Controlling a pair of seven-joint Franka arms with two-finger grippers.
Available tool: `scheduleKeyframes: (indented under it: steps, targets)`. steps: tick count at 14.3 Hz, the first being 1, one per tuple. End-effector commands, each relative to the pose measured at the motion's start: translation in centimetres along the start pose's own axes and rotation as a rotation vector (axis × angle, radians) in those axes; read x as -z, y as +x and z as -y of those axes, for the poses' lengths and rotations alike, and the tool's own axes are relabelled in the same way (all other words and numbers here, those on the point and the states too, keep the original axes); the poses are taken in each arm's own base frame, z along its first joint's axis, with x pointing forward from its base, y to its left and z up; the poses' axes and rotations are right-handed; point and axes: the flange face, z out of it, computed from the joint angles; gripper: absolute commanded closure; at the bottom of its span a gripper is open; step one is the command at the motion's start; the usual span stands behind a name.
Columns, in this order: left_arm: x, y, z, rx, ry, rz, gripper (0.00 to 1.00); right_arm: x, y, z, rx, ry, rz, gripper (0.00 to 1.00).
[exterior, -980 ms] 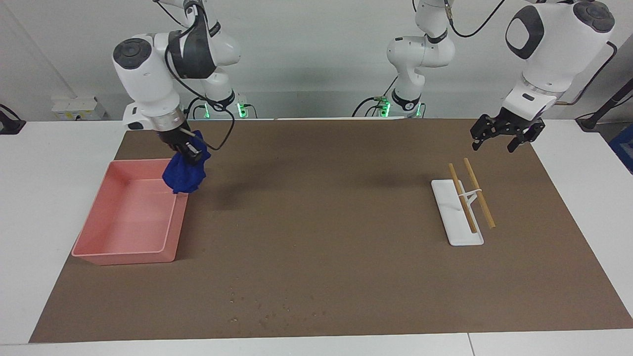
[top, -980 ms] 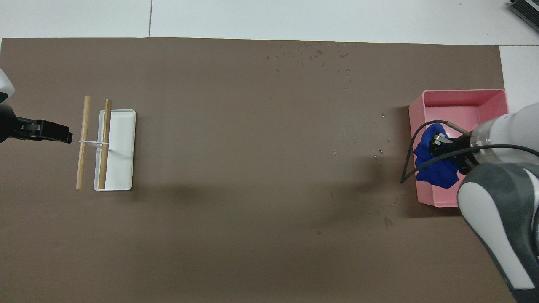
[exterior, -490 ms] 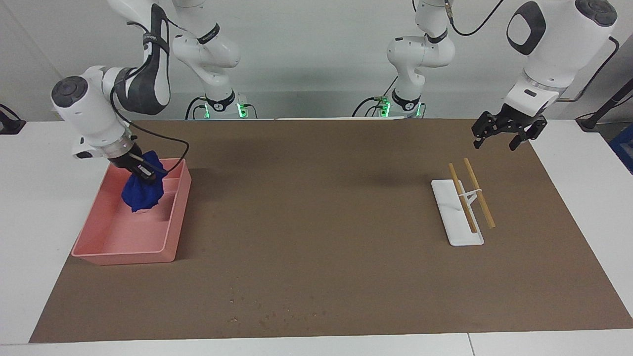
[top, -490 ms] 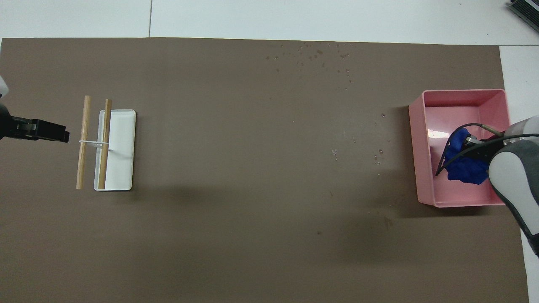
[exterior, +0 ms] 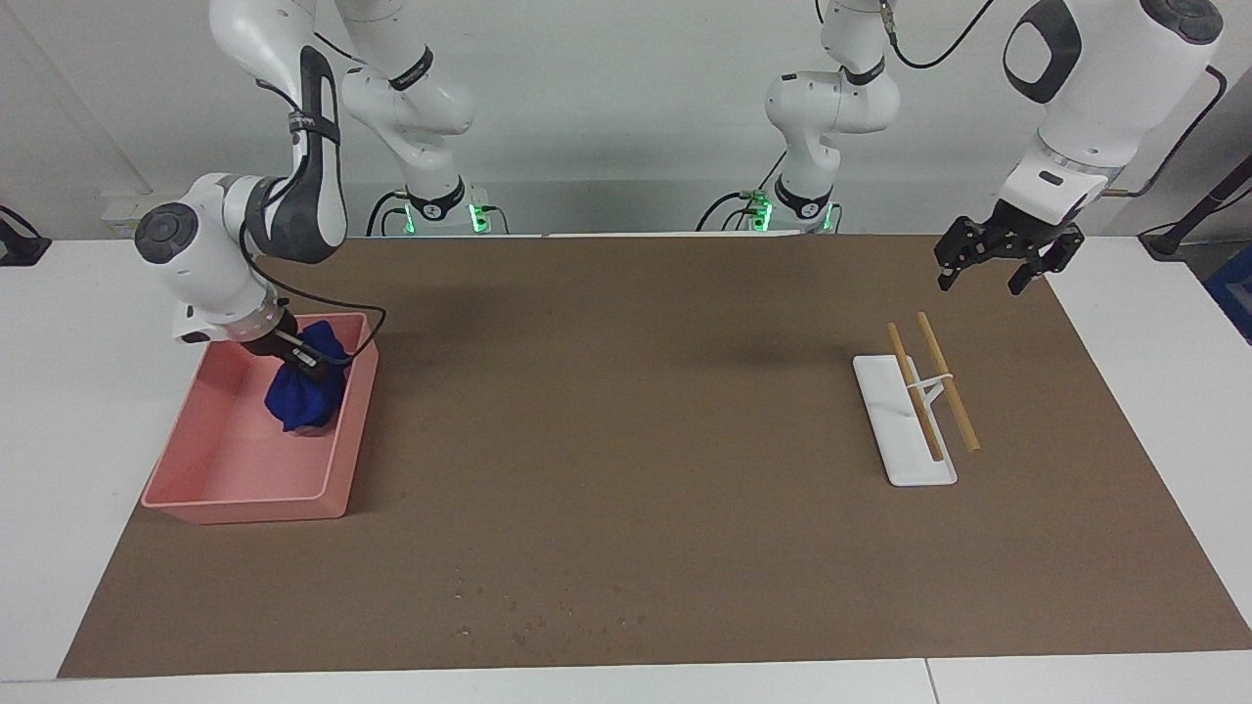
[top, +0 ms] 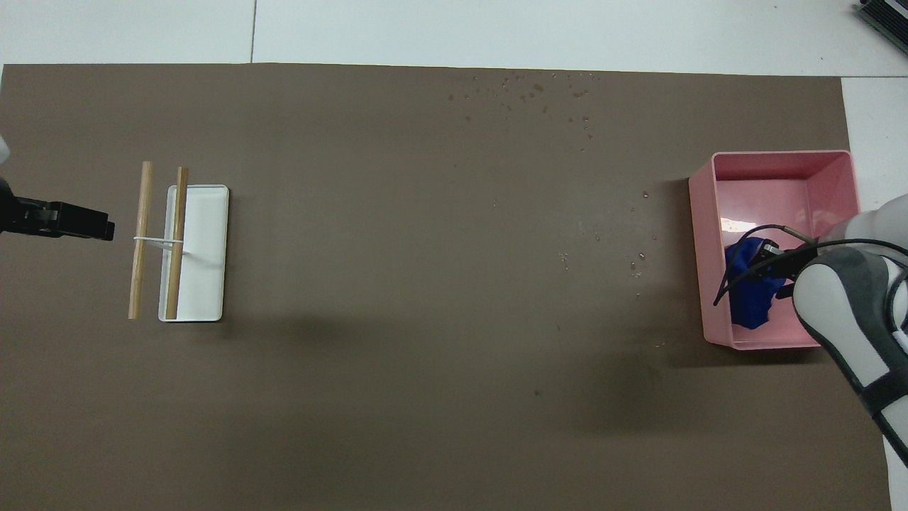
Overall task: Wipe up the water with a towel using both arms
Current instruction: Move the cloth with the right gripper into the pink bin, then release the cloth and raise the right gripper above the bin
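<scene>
My right gripper point(exterior: 296, 354) is opening to release the deep-blue towel point(exterior: 305, 396) inside the pink tray point(exterior: 245, 508), by the tray's wall toward the middle of the mat. The towel hangs bunched below the fingers; I cannot tell whether it touches the tray floor. It also shows in the overhead view point(top: 748, 301), under the right gripper point(top: 770, 257) in the tray point(top: 773, 160). Tiny water droplets point(exterior: 528, 616) lie on the brown mat near its edge farthest from the robots point(top: 532, 92). My left gripper point(exterior: 990, 262) waits open above the mat's left-arm end point(top: 78, 221).
A white flat tray point(exterior: 905, 430) with two wooden sticks point(exterior: 944, 381) joined by a white band lies at the left arm's end, also in the overhead view point(top: 202, 248). A few more droplets point(top: 638, 259) dot the mat beside the pink tray.
My right gripper carried the towel from over the tray's rim into the tray, then shifted it toward the wall beside the mat's middle. The left gripper rose slightly.
</scene>
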Motion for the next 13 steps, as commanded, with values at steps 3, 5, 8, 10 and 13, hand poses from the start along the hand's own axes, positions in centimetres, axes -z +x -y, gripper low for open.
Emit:
scheduleKeyframes:
  steps: [3,5,8,10,13]
  targets:
    - [0.6,-0.4,0.1,-0.009,0.006,0.007,0.00,9.7,-1.6,2.1,0.181,-0.006,-0.062,0.00]
    - [0.8,-0.5,0.0,-0.009,0.006,0.003,0.00,13.7,-3.1,4.2,0.278,0.001,-0.099,0.00]
    - [0.9,-0.6,0.1,-0.008,0.006,0.001,0.00,19.5,-4.9,7.5,0.343,0.006,-0.125,0.00]
    - [0.7,-0.5,0.2,-0.006,0.008,-0.003,0.00,22.4,-5.7,9.1,0.373,0.014,-0.147,0.00]
    - [0.9,-0.6,0.1,-0.008,0.007,0.002,0.00,27.1,-7.2,10.7,0.407,0.029,-0.167,0.00]
